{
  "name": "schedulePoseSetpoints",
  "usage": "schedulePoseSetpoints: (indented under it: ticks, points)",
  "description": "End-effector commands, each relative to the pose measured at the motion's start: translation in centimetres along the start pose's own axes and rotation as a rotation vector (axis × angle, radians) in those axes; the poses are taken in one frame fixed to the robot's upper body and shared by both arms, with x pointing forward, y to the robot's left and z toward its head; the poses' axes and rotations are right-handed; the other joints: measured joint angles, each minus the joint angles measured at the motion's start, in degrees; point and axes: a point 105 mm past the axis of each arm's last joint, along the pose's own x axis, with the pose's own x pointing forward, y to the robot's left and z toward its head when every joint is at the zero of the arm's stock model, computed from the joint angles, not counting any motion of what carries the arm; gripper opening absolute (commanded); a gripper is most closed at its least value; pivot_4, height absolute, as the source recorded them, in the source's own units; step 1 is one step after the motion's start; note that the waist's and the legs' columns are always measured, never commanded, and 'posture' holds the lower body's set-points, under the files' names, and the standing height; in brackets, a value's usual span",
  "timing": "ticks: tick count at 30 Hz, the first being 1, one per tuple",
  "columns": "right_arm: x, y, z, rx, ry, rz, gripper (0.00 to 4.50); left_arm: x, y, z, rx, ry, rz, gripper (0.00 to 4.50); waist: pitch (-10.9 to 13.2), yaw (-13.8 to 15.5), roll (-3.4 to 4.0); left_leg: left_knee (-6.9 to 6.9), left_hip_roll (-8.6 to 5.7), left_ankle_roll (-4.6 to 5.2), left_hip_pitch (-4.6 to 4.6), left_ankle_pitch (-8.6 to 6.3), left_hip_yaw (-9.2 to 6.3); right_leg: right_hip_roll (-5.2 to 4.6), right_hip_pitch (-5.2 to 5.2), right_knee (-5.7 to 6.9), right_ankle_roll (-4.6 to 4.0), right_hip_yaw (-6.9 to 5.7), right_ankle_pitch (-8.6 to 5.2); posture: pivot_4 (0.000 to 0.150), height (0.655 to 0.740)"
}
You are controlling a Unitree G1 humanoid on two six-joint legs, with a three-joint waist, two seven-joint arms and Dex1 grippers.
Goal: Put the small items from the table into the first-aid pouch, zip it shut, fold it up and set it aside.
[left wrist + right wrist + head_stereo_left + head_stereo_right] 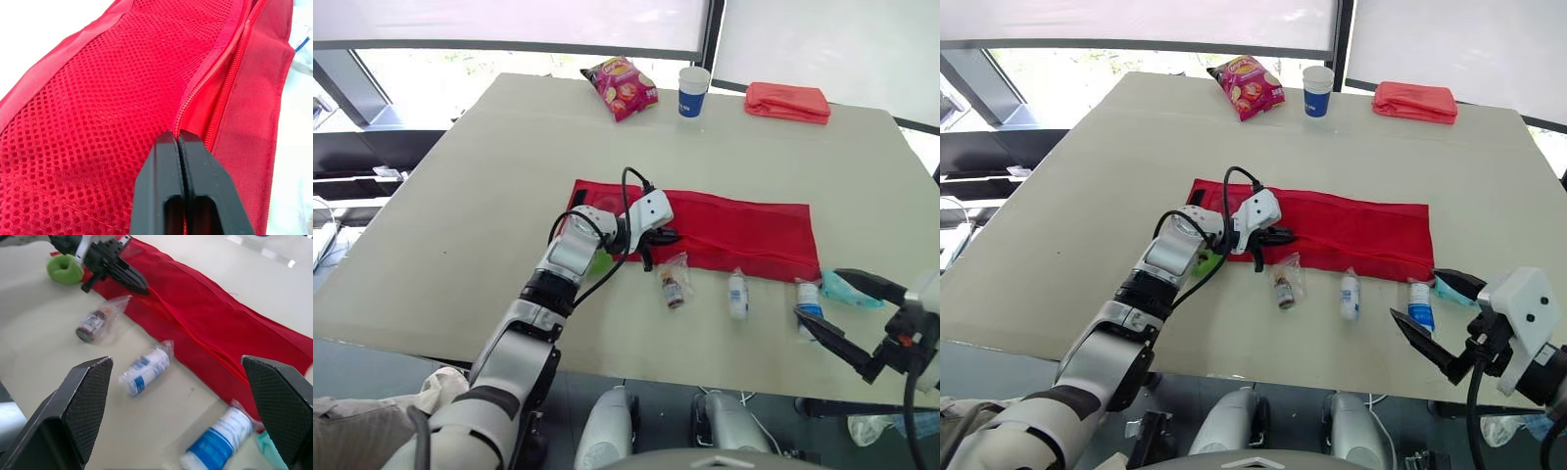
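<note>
The red first-aid pouch (744, 231) lies unfolded lengthwise across the middle of the table. My left gripper (664, 238) is shut on the pouch's zipper edge (195, 105) a little left of its middle and lifts it slightly. Along the pouch's front edge lie a small brown bottle in a clear bag (673, 290), a white roll (737, 295), a blue-and-white roll (809, 297) and a teal item (848, 291). A green item (65, 268) sits beside the left wrist. My right gripper (1414, 294) hangs open over the table's front right edge, around the blue-and-white roll (220, 441) without touching it.
At the far edge of the table are a snack bag (620, 86), a blue-and-white paper cup (692, 90) and a folded red pouch (787, 102). Bare tabletop (470, 215) stretches to the left of the pouch.
</note>
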Motion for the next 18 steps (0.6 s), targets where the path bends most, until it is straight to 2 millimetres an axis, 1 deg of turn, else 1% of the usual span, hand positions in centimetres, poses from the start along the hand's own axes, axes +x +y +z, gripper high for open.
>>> schedulePoseSetpoints:
  ticks: [1, 3, 5, 8, 10, 12, 18]
  points:
    - [-1.4, -0.3, -1.0, 0.021, 0.045, -0.098, 4.50, -0.4, 1.0, 1.6, 0.004, -0.050, 0.020, 0.05, -0.01, 0.29, 0.01, 0.00, 0.00, 0.00, 0.00, 0.00, 0.00, -0.01, 0.00, 0.00, -0.01, 0.00, -0.01, 0.150, 0.7400]
    - [-2.7, -0.2, -1.6, 0.067, 0.056, -0.124, 4.50, -0.5, 1.2, 1.6, -0.006, -0.055, 0.021, 0.05, -0.03, 0.24, 0.05, -0.02, -0.01, 0.00, -0.01, 0.00, -0.03, 0.00, 0.00, -0.01, 0.06, -0.01, -0.07, 0.150, 0.7400]
    - [-4.9, -0.7, -2.4, 0.097, 0.079, -0.171, 4.50, -0.5, 1.1, 1.6, -0.009, -0.060, 0.014, 0.05, -0.04, 0.27, 0.07, -0.03, 0.00, 0.00, -0.02, -0.01, -0.02, -0.01, -0.01, -0.01, 0.13, 0.00, -0.12, 0.150, 0.7400]
    - [-7.2, -1.2, -2.9, 0.092, 0.094, -0.183, 4.50, -0.5, 1.0, 1.6, -0.013, -0.062, 0.002, 0.05, -0.04, 0.11, 0.08, -0.03, 0.03, 0.01, -0.01, -0.01, -0.03, -0.01, -0.01, -0.04, 0.13, -0.01, -0.20, 0.150, 0.7400]
    - [-8.7, -2.1, -3.2, 0.083, 0.111, -0.184, 4.50, -0.5, 0.9, 1.6, -0.012, -0.062, -0.011, 0.05, -0.07, -0.21, 0.12, -0.02, 0.04, 0.01, 0.01, -0.01, 0.04, -0.04, -0.01, -0.10, 0.15, 0.02, -0.20, 0.150, 0.7400]
    - [-9.4, -2.9, -3.4, 0.093, 0.122, -0.177, 4.50, -0.6, 0.9, 1.5, -0.013, -0.061, -0.016, 0.05, -0.07, -0.30, 0.13, -0.02, 0.08, 0.01, 0.04, -0.02, 0.10, -0.07, -0.01, -0.11, 0.15, 0.04, -0.20, 0.150, 0.7400]
    - [-10.7, -4.0, -3.9, 0.137, 0.196, -0.092, 4.50, -0.5, 1.2, 2.0, -0.010, -0.066, -0.023, 0.05, -0.10, -0.02, 0.21, -0.08, 0.07, 0.01, -0.01, -0.02, 0.01, -0.06, -0.06, -0.11, -0.08, -0.01, -0.11, 0.150, 0.7400]
